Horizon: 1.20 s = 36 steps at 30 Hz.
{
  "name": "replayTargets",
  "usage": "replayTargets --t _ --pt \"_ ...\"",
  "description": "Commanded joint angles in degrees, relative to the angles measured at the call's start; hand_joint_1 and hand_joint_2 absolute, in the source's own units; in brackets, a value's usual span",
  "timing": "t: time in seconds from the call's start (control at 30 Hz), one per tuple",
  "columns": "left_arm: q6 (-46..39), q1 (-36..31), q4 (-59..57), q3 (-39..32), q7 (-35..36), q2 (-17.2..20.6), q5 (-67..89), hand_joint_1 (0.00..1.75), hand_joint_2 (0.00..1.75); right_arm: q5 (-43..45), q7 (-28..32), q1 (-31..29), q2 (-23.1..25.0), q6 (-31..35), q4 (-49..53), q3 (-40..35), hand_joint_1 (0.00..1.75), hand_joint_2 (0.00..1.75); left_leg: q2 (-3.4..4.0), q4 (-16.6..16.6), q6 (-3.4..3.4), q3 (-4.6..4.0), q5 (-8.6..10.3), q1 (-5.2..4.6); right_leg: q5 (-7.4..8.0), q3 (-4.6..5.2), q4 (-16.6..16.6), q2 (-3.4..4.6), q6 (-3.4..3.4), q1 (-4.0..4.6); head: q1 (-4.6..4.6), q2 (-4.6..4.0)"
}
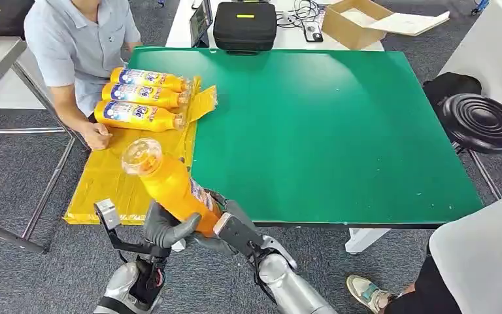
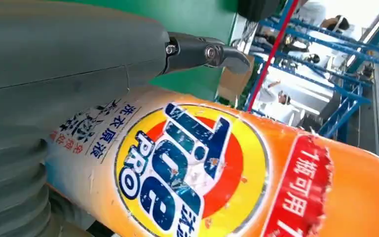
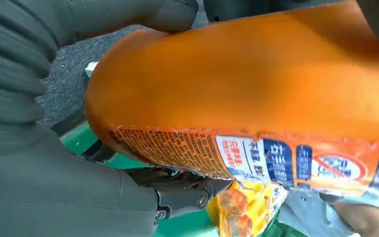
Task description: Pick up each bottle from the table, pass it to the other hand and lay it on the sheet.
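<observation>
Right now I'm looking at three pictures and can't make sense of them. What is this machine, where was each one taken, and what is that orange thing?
It is a humanoid robot with two silver arms, each ending in a many-fingered hand. The wide picture comes from a camera high on its body, looking down at a green table. The other two come from cameras at its wrists, so they are turned and very close.

The orange thing is a Tide laundry detergent bottle. The left hand and the right hand both grip its lower end, which looks like the moment of passing it across. The left wrist picture shows its logo, the right wrist picture its back label.

Three more bottles lie side by side on a yellow sheet at the table's left. A seated person rests a hand on that sheet.
</observation>
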<state>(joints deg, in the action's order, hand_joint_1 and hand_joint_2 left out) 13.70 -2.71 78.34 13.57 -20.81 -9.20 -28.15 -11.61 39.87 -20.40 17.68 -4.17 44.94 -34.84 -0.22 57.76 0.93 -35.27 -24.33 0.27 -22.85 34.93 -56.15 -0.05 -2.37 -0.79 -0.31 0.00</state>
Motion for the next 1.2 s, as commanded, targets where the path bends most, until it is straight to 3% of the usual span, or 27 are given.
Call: replayTargets --t 0.03,0.37,0.4,0.43,0.47,0.83,0.87,0.9,0.93,1.2 --pt "-0.69 -3.45 0.17 0.75 -0.02 -1.27 0.29 0.00 1.75 -0.98 0.13 0.11 0.55 -0.28 -6.08 -6.44 1.75 1.75 -0.11 -0.02 -0.02 0.11 -0.02 0.04 -0.06 -0.15 0.04 -0.12 0.06 0.05 0.00 0.00" --pt "-0.69 -3.45 0.17 0.75 -0.02 -1.27 0.29 0.00 1.75 -0.98 0.13 0.11 0.55 -0.28 -6.08 -6.44 1.75 1.75 -0.17 -0.01 -0.05 0.23 -0.08 0.05 -0.13 -0.30 0.03 -0.19 0.09 0.06 0.00 0.00" --pt "-0.67 -3.46 0.15 0.92 -0.03 -1.12 0.37 0.66 1.75 -1.02 0.13 -0.13 0.58 -0.21 -6.70 -6.48 1.75 1.75 -0.14 -0.02 -0.04 0.16 -0.05 0.04 -0.09 -0.21 0.03 -0.15 0.07 0.05 0.00 0.00" --pt "-0.67 -3.47 0.20 1.04 -0.06 -1.00 0.46 1.64 1.75 -0.94 0.13 -0.21 0.58 -0.27 -6.96 -6.45 1.75 1.75 -0.17 -0.01 -0.05 0.26 -0.10 0.04 -0.16 -0.33 0.01 -0.19 0.10 0.05 0.00 0.00" --pt "-0.32 -3.44 0.25 1.37 -0.08 -0.72 0.52 1.75 1.75 -0.94 0.09 -0.40 0.65 -0.15 -7.49 -6.40 1.75 1.75 -0.15 -0.02 -0.04 0.19 -0.06 0.05 -0.11 -0.25 0.03 -0.17 0.08 0.06 0.00 0.00" --pt "2.25 -4.56 -2.69 3.91 0.82 3.32 5.88 1.75 1.75 -2.41 -0.78 -1.67 -0.14 3.31 -9.02 -5.07 1.75 1.75 -0.18 -0.06 -0.05 0.25 -0.05 0.03 -0.11 -0.31 0.05 -0.19 0.09 0.04 0.00 0.00" --pt "2.95 -4.74 -3.27 3.33 0.96 3.11 4.87 1.75 1.75 -2.64 -0.75 -1.62 -0.11 3.76 -9.07 -4.87 1.08 1.75 -0.17 -0.07 -0.06 0.35 -0.08 0.04 -0.14 -0.40 0.05 -0.18 0.11 0.05 0.00 0.00" --pt "2.95 -4.74 -3.27 3.33 0.96 3.11 4.87 1.75 1.75 -2.64 -0.75 -1.62 -0.11 3.76 -9.07 -4.87 1.34 1.75 -0.14 -0.06 -0.04 0.18 -0.02 0.02 -0.07 -0.22 0.05 -0.15 0.07 0.03 0.02 0.00" --pt "3.15 -4.96 -3.62 3.20 1.05 2.91 4.66 1.75 1.75 -2.64 -0.71 -1.41 -0.14 4.06 -9.16 -4.54 1.48 1.75 -0.16 -0.07 -0.05 0.27 -0.05 0.04 -0.11 -0.32 0.06 -0.17 0.09 0.05 0.00 0.00" --pt "3.40 -5.04 -3.55 2.94 1.15 3.13 4.43 1.75 1.75 -2.64 -0.67 -1.31 -0.17 4.13 -9.33 -4.33 1.50 1.75 -0.13 -0.04 -0.04 0.24 -0.06 0.04 -0.11 -0.29 0.05 -0.17 0.08 0.05 0.00 0.00"
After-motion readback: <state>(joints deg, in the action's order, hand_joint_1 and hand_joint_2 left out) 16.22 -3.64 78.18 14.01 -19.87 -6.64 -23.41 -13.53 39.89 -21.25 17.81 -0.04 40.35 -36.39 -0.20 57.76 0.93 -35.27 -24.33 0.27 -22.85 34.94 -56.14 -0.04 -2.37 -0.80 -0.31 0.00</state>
